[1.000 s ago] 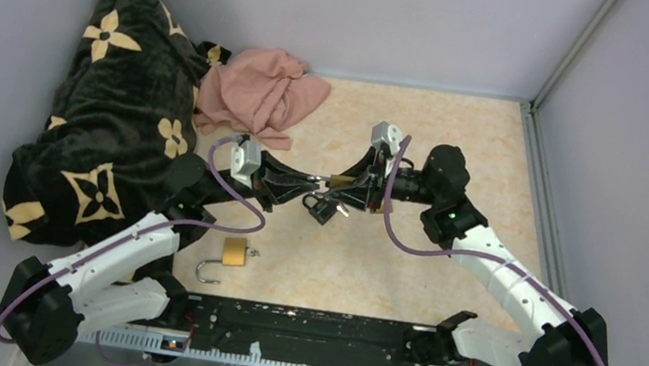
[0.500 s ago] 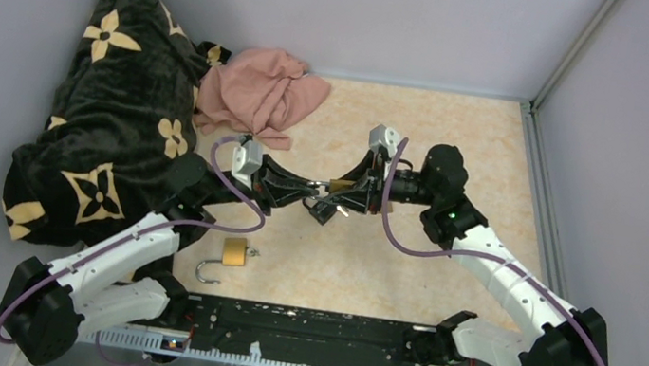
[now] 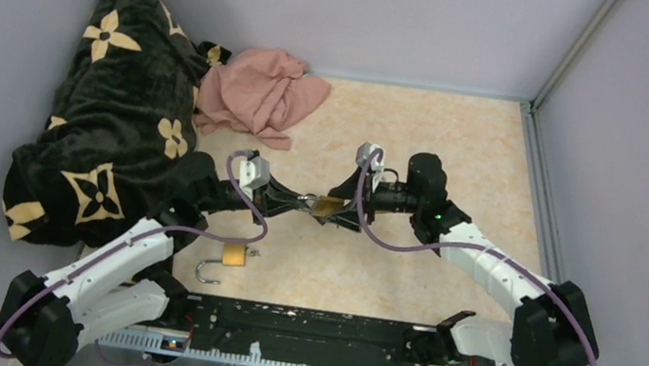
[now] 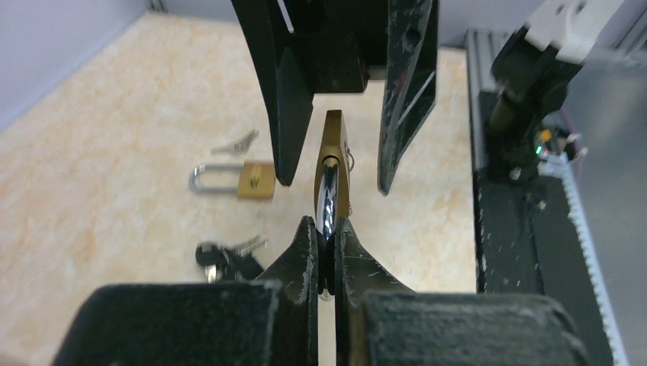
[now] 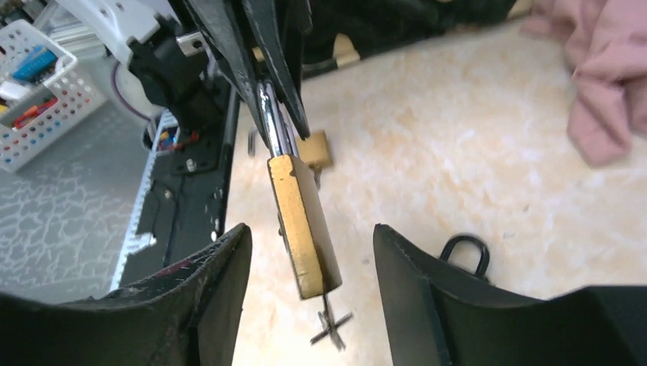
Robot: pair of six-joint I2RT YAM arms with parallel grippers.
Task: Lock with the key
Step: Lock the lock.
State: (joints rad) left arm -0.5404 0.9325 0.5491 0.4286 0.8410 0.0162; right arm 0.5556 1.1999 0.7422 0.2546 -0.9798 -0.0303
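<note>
1. Beige marbled tabletop [image 3: 460,145], grey walls behind.
2. Left gripper [image 4: 326,229] is clamped on the shackle of the brass padlock [image 5: 304,229], held mid-frame off the table.
3. Right gripper [image 5: 309,240]: jaws apart, flanking the padlock body.
4. Key [image 5: 330,326] sits in the keyway; the turn looks not yet done.

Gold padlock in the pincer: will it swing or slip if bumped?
The padlock probably swings: the left pincer grips only its shackle. That smooth, shiny metal might slip. It looks solid brass, so likely heavy for its size.
</note>
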